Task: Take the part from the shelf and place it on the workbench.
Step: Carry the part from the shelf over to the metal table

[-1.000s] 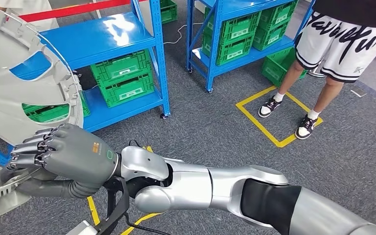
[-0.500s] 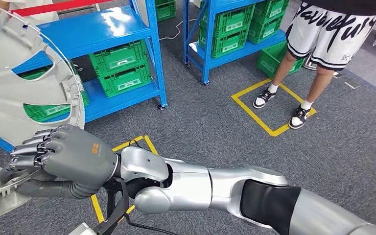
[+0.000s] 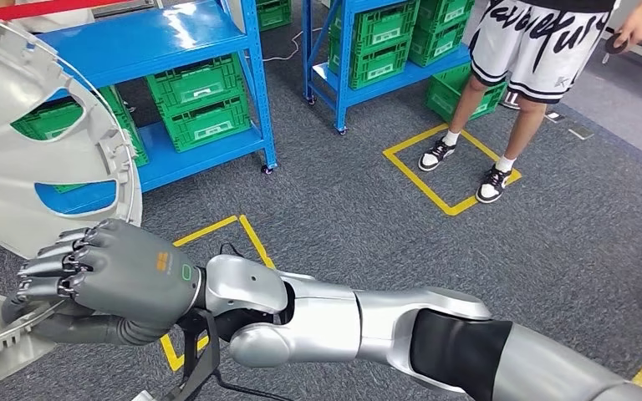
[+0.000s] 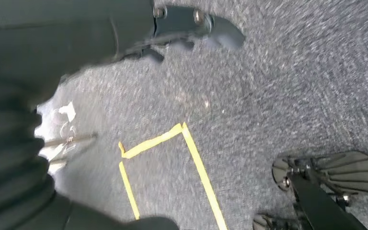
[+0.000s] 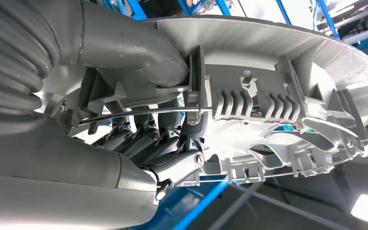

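**Part in hand, view swinging away from the shelves**

Nearest, at the lower left of the head view, the right hand [image 3: 104, 280] is clamped on the rim of the part [image 3: 17, 167] — a big grey wheel cover with cut-out windows, held upright and off any surface. The right wrist view shows the grip close up: the thumb lies over the rim while the dark fingers [image 5: 172, 143] hook in among the ribs on the part's back side. The silver right arm [image 3: 359, 322] runs in from the lower right. The left hand [image 4: 9, 158] is a dark blur at the edge of its own wrist view, hanging over grey carpet; whether its fingers are apart or together I cannot tell.

What has changed over the last second is the whole picture, not the things in it. The yellow floor square [image 3: 443, 171], the blue shelves [image 3: 175, 50] with their green crates [image 3: 201, 104] and the person [image 3: 535, 58] at the upper right have all slid left and upward in the frame, and more of a second taped outline [image 3: 209, 242] has come into sight beside the hand — so the camera is turning. The hand sits on the part just as it did.

For the task, the pick looks done and the carry is under way. No workbench is in sight yet, so placing is still ahead.
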Available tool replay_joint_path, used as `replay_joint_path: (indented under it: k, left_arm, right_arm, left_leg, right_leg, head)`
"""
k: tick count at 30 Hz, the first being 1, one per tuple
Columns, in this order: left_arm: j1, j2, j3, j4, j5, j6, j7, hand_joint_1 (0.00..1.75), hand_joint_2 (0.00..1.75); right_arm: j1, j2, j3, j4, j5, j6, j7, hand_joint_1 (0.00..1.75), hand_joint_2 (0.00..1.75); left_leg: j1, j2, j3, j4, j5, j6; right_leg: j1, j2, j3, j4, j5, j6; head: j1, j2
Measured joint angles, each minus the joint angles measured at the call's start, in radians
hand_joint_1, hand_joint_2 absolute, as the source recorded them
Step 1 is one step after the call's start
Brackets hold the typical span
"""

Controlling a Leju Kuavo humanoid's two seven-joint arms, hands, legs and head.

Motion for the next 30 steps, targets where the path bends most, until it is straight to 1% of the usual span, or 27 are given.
replay_joint_path:
  k: [2, 3, 4, 5, 6, 7, 8, 9, 10, 11, 12, 13, 14, 15, 16, 17, 18, 19, 21, 22, 23, 24, 25, 26, 28, 29, 30]
  left_arm:
    - [0.002, 0.001, 0.002, 0.000, -0.004, -0.001, -0.001, 0.00, 1.75]
    - [0.002, 0.001, 0.002, 0.001, -0.006, -0.001, -0.001, 0.00, 1.75]
    - [0.003, 0.001, 0.003, 0.001, -0.006, -0.001, -0.002, 0.00, 1.75]
    - [0.003, 0.000, 0.003, 0.001, -0.007, -0.001, -0.003, 0.00, 1.75]
    - [0.004, 0.000, 0.004, 0.001, -0.008, -0.002, -0.003, 0.00, 1.75]
    - [0.005, -0.001, 0.004, 0.001, -0.009, -0.002, -0.004, 0.00, 1.75]
    - [0.005, -0.001, 0.004, 0.001, -0.011, -0.002, -0.004, 0.00, 1.75]
    - [0.006, -0.001, 0.004, 0.001, -0.013, -0.002, -0.004, 0.00, 1.75]
    - [0.007, 0.000, 0.004, 0.001, -0.015, -0.002, -0.004, 0.00, 1.75]
    - [0.007, 0.000, 0.004, 0.001, -0.017, -0.002, -0.004, 0.00, 1.75]
    - [0.006, 0.000, 0.004, 0.001, -0.018, -0.002, -0.004, 0.00, 1.75]
    - [0.004, 0.000, 0.004, 0.001, -0.019, -0.002, -0.004, 0.00, 1.75]
    - [0.002, -0.001, 0.004, 0.001, -0.019, -0.003, -0.004, 0.00, 1.75]
    - [0.001, -0.001, 0.004, 0.001, -0.020, -0.003, -0.004, 0.00, 1.75]
    - [0.002, 0.000, 0.005, 0.001, -0.020, -0.003, -0.004, 0.00, 1.75]
    - [0.003, -0.001, 0.005, 0.001, -0.020, -0.003, -0.004, 0.00, 1.75]
    - [0.005, -0.001, 0.005, 0.001, -0.020, -0.003, -0.004, 0.00, 1.75]
    - [0.006, -0.001, 0.006, 0.001, -0.020, -0.003, -0.004, 0.00, 1.75]
    - [0.004, -0.002, 0.006, 0.001, -0.020, -0.003, -0.004, 0.00, 1.75]
    - [0.002, -0.002, 0.007, 0.001, -0.021, -0.003, -0.005, 0.00, 1.75]
    - [0.002, -0.002, 0.007, 0.001, -0.023, -0.003, -0.005, 0.00, 1.75]
    - [0.003, -0.002, 0.007, 0.001, -0.024, -0.003, -0.005, 0.00, 1.75]
    - [0.004, -0.002, 0.007, 0.001, -0.026, -0.004, -0.005, 0.00, 1.75]
    - [0.004, -0.002, 0.007, 0.001, -0.028, -0.004, -0.005, 0.00, 1.75]
    - [0.004, -0.003, 0.007, 0.001, -0.032, -0.005, -0.004, 0.00, 1.75]
    - [0.002, -0.004, 0.007, 0.001, -0.034, -0.005, -0.004, 0.00, 1.75]
    - [0.002, -0.005, 0.008, 0.001, -0.036, -0.006, -0.004, 0.00, 1.75]
  right_arm:
    - [0.000, 0.001, -0.001, 0.000, 0.006, 0.002, -0.001, 1.75, 1.75]
    - [0.000, 0.001, -0.001, 0.000, 0.008, 0.003, -0.001, 1.75, 1.75]
    - [0.000, 0.001, -0.001, 0.000, 0.010, 0.003, -0.001, 1.75, 1.75]
    - [0.000, 0.001, -0.001, 0.000, 0.011, 0.004, -0.001, 1.75, 1.75]
    - [0.001, 0.001, -0.002, 0.000, 0.013, 0.005, -0.001, 1.75, 1.75]
    - [0.002, 0.001, -0.002, 0.000, 0.015, 0.007, -0.001, 1.75, 1.75]
    - [0.004, 0.001, -0.002, 0.000, 0.018, 0.009, -0.001, 1.75, 1.75]
    - [0.007, 0.001, -0.002, 0.000, 0.021, 0.012, -0.001, 1.75, 1.75]
    - [0.009, 0.001, -0.002, 0.000, 0.024, 0.014, -0.001, 1.75, 1.75]
    - [0.010, 0.001, -0.002, 0.000, 0.026, 0.015, -0.001, 1.75, 1.75]
    - [0.011, 0.001, -0.003, 0.000, 0.028, 0.015, -0.001, 1.75, 1.75]
    - [0.011, 0.000, -0.005, 0.000, 0.029, 0.016, -0.001, 1.75, 1.75]
    - [0.011, 0.000, -0.006, -0.001, 0.031, 0.016, -0.001, 1.75, 1.75]
    - [0.011, 0.000, -0.008, -0.001, 0.032, 0.017, -0.001, 1.75, 1.75]
    - [0.011, 0.000, -0.008, -0.001, 0.034, 0.018, -0.001, 1.75, 1.75]
    - [0.011, 0.000, -0.008, -0.002, 0.035, 0.019, -0.002, 1.75, 1.75]
    - [0.011, 0.000, -0.008, -0.002, 0.036, 0.020, -0.002, 1.75, 1.75]
    - [0.011, -0.001, -0.009, -0.002, 0.037, 0.021, -0.002, 1.75, 1.75]
    - [0.012, -0.003, -0.010, -0.002, 0.039, 0.023, -0.002, 1.75, 1.75]
    - [0.014, -0.005, -0.010, -0.002, 0.040, 0.025, -0.002, 1.75, 1.75]
    - [0.015, -0.006, -0.010, -0.002, 0.040, 0.028, -0.002, 1.75, 1.75]
    - [0.017, -0.007, -0.010, -0.002, 0.041, 0.032, -0.001, 1.75, 1.75]
    - [0.018, -0.008, -0.010, -0.002, 0.041, 0.036, -0.001, 1.75, 1.75]
    - [0.018, -0.008, -0.010, -0.002, 0.041, 0.039, -0.001, 1.75, 1.75]
    - [0.018, -0.008, -0.010, -0.002, 0.040, 0.045, -0.002, 1.75, 1.75]
    - [0.018, -0.008, -0.010, -0.002, 0.040, 0.048, -0.003, 1.75, 1.75]
    - [0.017, -0.008, -0.010, -0.002, 0.040, 0.050, -0.003, 1.75, 1.75]
  left_leg:
    - [0.003, -0.003, -0.004, -0.006, 0.015, -0.013]
    - [0.004, -0.004, -0.009, 0.001, 0.006, -0.019]
    - [0.005, -0.005, -0.020, 0.027, -0.020, -0.025]
    - [0.007, -0.006, -0.036, 0.073, -0.061, -0.030]
    - [0.008, -0.006, -0.056, 0.133, -0.105, -0.035]
    - [0.009, -0.006, -0.074, 0.198, -0.137, -0.040]
    - [0.010, -0.005, -0.084, 0.246, -0.148, -0.045]
    - [0.011, -0.004, -0.079, 0.264, -0.139, -0.048]
    - [0.013, 0.000, -0.053, 0.244, -0.117, -0.051]
    - [0.014, 0.012, -0.009, 0.187, -0.094, -0.053]
    - [0.013, 0.033, 0.043, 0.117, -0.085, -0.054]
    - [0.010, 0.051, 0.081, 0.059, -0.081, -0.049]
    - [0.007, 0.063, 0.104, 0.019, -0.086, -0.041]
    - [0.004, 0.065, 0.108, 0.004, -0.092, -0.031]
    - [0.004, 0.055, 0.101, 0.003, -0.091, -0.020]
    - [0.006, 0.044, 0.097, 0.000, -0.090, -0.011]
    - [0.008, 0.034, 0.093, 0.000, -0.086, -0.004]
    - [0.010, 0.024, 0.089, -0.002, -0.081, 0.003]
    - [0.012, 0.003, 0.078, -0.002, -0.072, 0.013]
    - [0.011, -0.010, 0.071, -0.001, -0.067, 0.015]
    - [0.011, -0.023, 0.065, 0.000, -0.064, 0.015]
    - [0.011, -0.037, 0.060, 0.002, -0.060, 0.013]
    - [0.011, -0.051, 0.057, 0.003, -0.057, 0.011]
    - [0.011, -0.064, 0.055, 0.004, -0.055, 0.008]
    - [0.012, -0.089, 0.050, 0.005, -0.049, 0.000]
    - [0.013, -0.100, 0.047, 0.005, -0.045, -0.006]
    - [0.015, -0.110, 0.042, 0.004, -0.041, -0.013]
  right_leg:
    - [-0.001, -0.005, -0.003, -0.018, 0.010, -0.008]
    - [-0.003, -0.008, -0.008, -0.021, 0.020, -0.014]
    - [-0.007, -0.013, -0.015, -0.025, 0.030, -0.020]
    - [-0.009, -0.019, -0.023, -0.025, 0.038, -0.025]
    - [-0.009, -0.024, -0.032, -0.025, 0.045, -0.029]
    - [-0.009, -0.030, -0.041, -0.024, 0.052, -0.030]
    - [-0.009, -0.037, -0.051, -0.022, 0.058, -0.030]
    - [-0.010, -0.045, -0.060, -0.019, 0.063, -0.028]
    - [-0.011, -0.054, -0.068, -0.015, 0.066, -0.026]
    - [-0.012, -0.063, -0.075, -0.009, 0.067, -0.023]
    - [-0.012, -0.073, -0.080, -0.002, 0.067, -0.020]
    - [-0.010, -0.082, -0.084, 0.005, 0.066, -0.015]
    - [-0.008, -0.092, -0.086, 0.011, 0.065, -0.010]
    - [-0.005, -0.101, -0.088, 0.014, 0.065, -0.006]
    - [-0.003, -0.112, -0.089, 0.016, 0.066, -0.001]
    - [-0.004, -0.113, -0.090, 0.019, 0.064, 0.005]
    - [-0.005, -0.099, -0.094, 0.029, 0.055, 0.012]
    - [-0.008, -0.075, -0.106, 0.057, 0.035, 0.019]
    - [-0.013, -0.019, -0.155, 0.169, -0.032, 0.028]
    - [-0.014, -0.007, -0.187, 0.238, -0.063, 0.030]
    - [-0.015, -0.002, -0.210, 0.288, -0.080, 0.030]
    - [-0.015, 0.000, -0.217, 0.305, -0.077, 0.028]
    - [-0.015, 0.002, -0.205, 0.282, -0.055, 0.025]
    - [-0.015, 0.009, -0.175, 0.224, -0.021, 0.021]
    - [-0.016, 0.055, -0.107, 0.086, 0.035, 0.010]
    - [-0.015, 0.074, -0.088, 0.043, 0.048, 0.007]
    - [-0.013, 0.086, -0.081, 0.024, 0.050, 0.006]
  head:
    - [0.002, 0.000]
    - [0.001, 0.000]
    - [-0.002, 0.000]
    - [-0.005, 0.000]
    - [-0.007, 0.000]
    - [-0.008, 0.000]
    - [-0.008, 0.000]
    - [-0.008, 0.000]
    - [-0.008, 0.000]
    - [-0.009, 0.000]
    - [-0.009, 0.000]
    - [-0.009, 0.000]
    - [-0.008, 0.000]
    - [-0.007, 0.000]
    - [-0.005, 0.000]
    - [-0.004, 0.000]
    - [-0.003, 0.000]
    - [-0.003, 0.000]
    - [-0.001, 0.000]
    - [0.000, 0.000]
    - [0.000, 0.000]
    - [0.000, 0.000]
    - [0.000, 0.000]
    - [0.000, 0.000]
    - [-0.001, 0.000]
    - [0.000, 0.000]
    - [0.001, 0.000]
